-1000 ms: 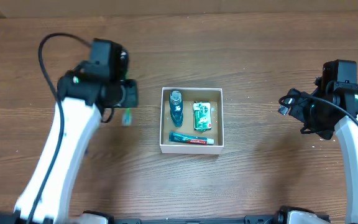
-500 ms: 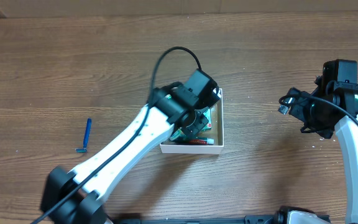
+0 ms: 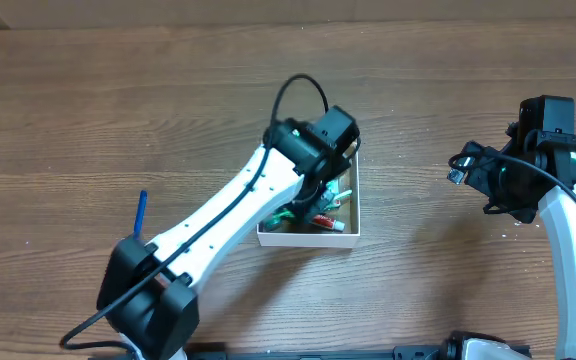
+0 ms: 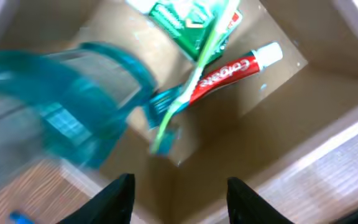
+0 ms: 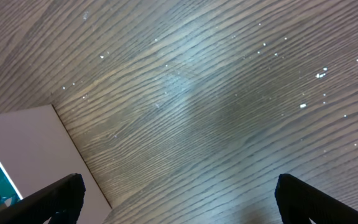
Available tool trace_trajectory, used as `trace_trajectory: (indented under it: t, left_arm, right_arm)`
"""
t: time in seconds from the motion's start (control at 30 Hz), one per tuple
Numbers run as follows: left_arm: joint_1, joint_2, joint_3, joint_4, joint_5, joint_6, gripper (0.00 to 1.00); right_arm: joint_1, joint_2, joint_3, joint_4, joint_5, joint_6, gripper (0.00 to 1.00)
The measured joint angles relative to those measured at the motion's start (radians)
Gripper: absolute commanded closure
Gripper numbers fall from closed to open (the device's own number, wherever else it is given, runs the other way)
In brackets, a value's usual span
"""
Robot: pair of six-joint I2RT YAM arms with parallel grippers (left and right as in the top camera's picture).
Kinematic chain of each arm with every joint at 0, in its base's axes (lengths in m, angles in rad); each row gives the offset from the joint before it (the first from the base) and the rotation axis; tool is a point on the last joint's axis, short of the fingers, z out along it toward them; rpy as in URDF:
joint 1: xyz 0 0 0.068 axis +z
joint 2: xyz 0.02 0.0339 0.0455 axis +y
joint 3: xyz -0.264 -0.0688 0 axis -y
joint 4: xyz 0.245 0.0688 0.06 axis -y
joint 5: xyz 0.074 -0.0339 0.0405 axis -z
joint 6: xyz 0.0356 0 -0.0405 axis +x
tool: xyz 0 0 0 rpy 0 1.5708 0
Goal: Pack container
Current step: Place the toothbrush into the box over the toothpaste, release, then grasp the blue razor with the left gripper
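Note:
The container (image 3: pixel 310 239), a shallow white-walled box with a brown floor (image 4: pixel 253 124), sits mid-table. In the left wrist view it holds a blurred teal bottle (image 4: pixel 73 106), a green packet (image 4: pixel 179 25), a red and white toothpaste tube (image 4: pixel 235 65) and a green toothbrush (image 4: pixel 191 74) lying across them. My left gripper (image 4: pixel 179 199) hangs open well above the box floor, with nothing between its jaws; the toothbrush is clear of them. My right gripper (image 5: pixel 179 199) is wide open and empty over bare wood, right of the box (image 5: pixel 17 155).
A blue razor (image 3: pixel 140 215) lies on the wooden table, left of the box. My left arm (image 3: pixel 238 215) stretches diagonally over the box's left half. My right arm (image 3: pixel 548 180) stands at the right edge.
My left arm swung from the table's left side to over the container, carrying the green toothbrush. The toothbrush now lies in the box, free of the jaws. The right arm has not moved.

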Motion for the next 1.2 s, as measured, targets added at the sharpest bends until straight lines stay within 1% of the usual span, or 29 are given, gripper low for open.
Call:
trace_trajectory:
  t: [0.03,0.1,0.13,0.2,0.23,0.27,0.33,0.4,0.43,0.47,0.57,0.6,0.67,0.77,0.93,1.03,1.07,1.1,1.13,1.17,1.2]
  left_arm:
    - [0.003,-0.020,0.048,-0.042,-0.016,-0.023,0.48]
    - [0.021,-0.082,0.080,-0.077,-0.044,-0.074,0.12]
    - [0.047,-0.141,0.087,-0.098,-0.074,-0.116,0.04]
    - [0.113,-0.229,0.095,-0.129,-0.121,-0.181,0.00]
    - [0.201,-0.294,0.099,-0.155,-0.159,-0.241,0.00]
    - [0.264,-0.320,0.100,-0.161,-0.168,-0.258,0.00]
    - [0.457,-0.354,0.099,-0.168,-0.175,-0.288,0.00]
    - [0.640,-0.359,0.067,-0.138,-0.159,-0.296,0.00]
    - [0.713,-0.358,0.030,-0.109,-0.145,-0.300,0.00]
    - [0.757,-0.359,-0.010,-0.071,-0.130,-0.303,0.00]
    - [0.920,-0.353,-0.243,0.119,-0.080,-0.308,0.00]
    - [0.953,-0.348,-0.311,0.172,-0.068,-0.309,0.00]
    - [0.983,-0.325,-0.420,0.264,-0.049,-0.310,0.00]
    - [0.984,-0.258,-0.512,0.360,-0.027,-0.309,0.00]
    - [0.984,-0.068,-0.534,0.414,-0.016,-0.309,0.00]
    - [0.984,-0.003,-0.535,0.436,-0.011,-0.309,0.00]
    - [0.984,0.006,-0.533,0.439,-0.002,-0.307,0.03]
    - [0.985,0.007,-0.533,0.446,0.004,-0.304,0.10]
    - [0.985,0.009,-0.533,0.454,0.015,-0.301,0.20]
    - [0.985,0.010,-0.533,0.457,0.026,-0.297,0.35]
    - [0.985,0.012,-0.533,0.458,0.037,-0.293,0.43]
  right_arm:
    - [0.000,0.000,0.000,0.000,0.000,0.000,0.00]
    - [0.000,0.000,0.000,0.000,0.000,-0.001,0.00]
    - [0.000,0.000,0.000,0.000,0.000,-0.001,0.00]
    - [0.000,0.000,0.000,0.000,0.000,-0.001,0.00]
    - [0.000,0.000,0.000,0.000,0.000,0.000,0.00]
    - [0.000,0.000,0.000,0.000,0.000,-0.001,0.00]
    - [0.000,0.000,0.000,0.000,0.000,-0.001,0.00]
    - [0.000,0.000,0.000,0.000,0.000,-0.001,0.00]
    - [0.000,0.000,0.000,0.000,0.000,-0.001,0.00]
    - [0.000,0.000,0.000,0.000,0.000,0.000,0.00]
    - [0.000,0.000,0.000,0.000,0.000,-0.001,0.00]
    - [0.000,0.000,-0.001,0.000,0.000,-0.001,0.00]
    - [0.000,0.000,-0.001,-0.001,0.000,-0.001,0.00]
    - [0.000,0.000,-0.001,-0.002,0.000,-0.001,0.00]
    - [0.000,0.000,-0.001,-0.003,0.000,-0.001,0.00]
    - [0.000,0.000,-0.001,-0.003,0.000,-0.001,0.00]
    - [0.000,0.000,-0.001,-0.003,0.000,-0.001,0.00]
    - [0.000,0.000,-0.001,-0.004,0.000,-0.001,0.00]
    - [0.000,0.000,-0.001,-0.004,0.000,-0.001,0.00]
    - [0.000,0.000,-0.001,-0.004,0.000,-0.001,0.00]
    - [0.000,0.000,-0.001,-0.003,0.000,-0.001,0.00]
